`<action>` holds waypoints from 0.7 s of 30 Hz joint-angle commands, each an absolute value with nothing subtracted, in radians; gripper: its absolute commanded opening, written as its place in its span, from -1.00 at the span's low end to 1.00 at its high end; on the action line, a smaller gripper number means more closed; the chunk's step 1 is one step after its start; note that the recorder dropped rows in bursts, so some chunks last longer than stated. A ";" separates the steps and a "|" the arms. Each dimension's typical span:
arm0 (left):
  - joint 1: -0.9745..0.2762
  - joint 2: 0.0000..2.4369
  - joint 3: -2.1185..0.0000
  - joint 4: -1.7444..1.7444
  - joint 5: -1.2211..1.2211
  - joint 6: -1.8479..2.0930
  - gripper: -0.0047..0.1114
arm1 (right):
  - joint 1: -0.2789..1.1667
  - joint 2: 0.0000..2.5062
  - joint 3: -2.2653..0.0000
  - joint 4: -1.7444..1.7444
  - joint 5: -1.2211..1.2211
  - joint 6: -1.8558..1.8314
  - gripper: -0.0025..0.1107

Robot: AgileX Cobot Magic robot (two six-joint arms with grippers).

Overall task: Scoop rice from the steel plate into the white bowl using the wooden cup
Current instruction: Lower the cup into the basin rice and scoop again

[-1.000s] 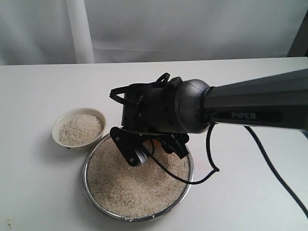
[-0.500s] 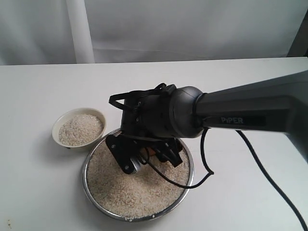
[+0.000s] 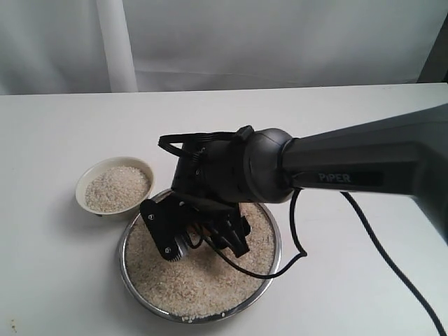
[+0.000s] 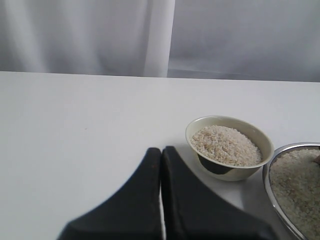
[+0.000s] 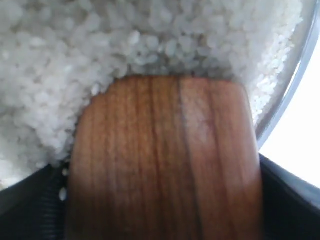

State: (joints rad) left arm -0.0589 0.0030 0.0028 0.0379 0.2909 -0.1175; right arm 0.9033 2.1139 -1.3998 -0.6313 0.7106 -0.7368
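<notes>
The steel plate [image 3: 126, 262] lies at the table's front, full of rice [image 3: 203, 280]. My right gripper [image 3: 201, 234] reaches down into it, shut on the wooden cup [image 5: 165, 160], a reddish-brown barrel. The cup's far end is pushed into the rice [image 5: 100, 45]; the gripper hides the cup in the exterior view. The white bowl [image 3: 82, 203] stands just left of the plate, heaped with rice [image 3: 117, 187]. My left gripper [image 4: 161, 151] is shut and empty, hovering over bare table short of the white bowl [image 4: 235, 172]. The steel plate's rim [image 4: 267, 182] shows beside the bowl.
The black right arm [image 3: 350, 168] stretches from the right edge across the plate, its cable [image 3: 392, 259] trailing over the table. A white curtain [image 3: 115, 42] hangs behind the table. A few grains lie at the plate's front rim [image 3: 187, 318].
The right gripper has dropped lower and shifted left and toward the front of the plate, driving the cup into the rice. The bowl and plate have stayed put.
</notes>
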 commanded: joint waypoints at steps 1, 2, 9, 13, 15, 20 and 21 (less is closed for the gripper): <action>-0.063 0.000 0.000 0.033 0.285 -0.122 -0.92 | 0.909 2.097 -1.398 -0.536 0.658 -0.765 -0.96; -0.063 0.000 0.000 0.033 0.285 -0.124 -0.92 | 0.909 2.093 -1.398 -0.525 0.656 -0.770 -0.96; -0.063 0.000 0.000 0.033 0.285 -0.124 -0.92 | 0.905 2.057 -1.358 -0.456 0.631 -0.789 -0.96; -0.063 0.000 0.000 0.033 0.285 -0.124 -0.92 | 0.895 2.050 -1.307 -0.421 0.611 -0.807 -0.96; -0.063 0.000 0.000 0.033 0.285 -0.122 -0.92 | 0.885 2.050 -1.292 -0.407 0.606 -0.807 -0.96; -0.063 0.000 0.000 0.033 0.285 -0.122 -0.92 | 0.863 2.050 -1.253 -0.364 0.549 -0.807 -0.96; -0.063 0.000 0.000 0.033 0.285 -0.122 -0.92 | 0.858 2.050 -1.251 -0.350 0.533 -0.807 -0.96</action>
State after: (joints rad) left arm -0.0589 0.0030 0.0028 0.0379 0.2909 -0.1175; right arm 0.8711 2.0464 -1.2762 -0.4073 0.5502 -0.7956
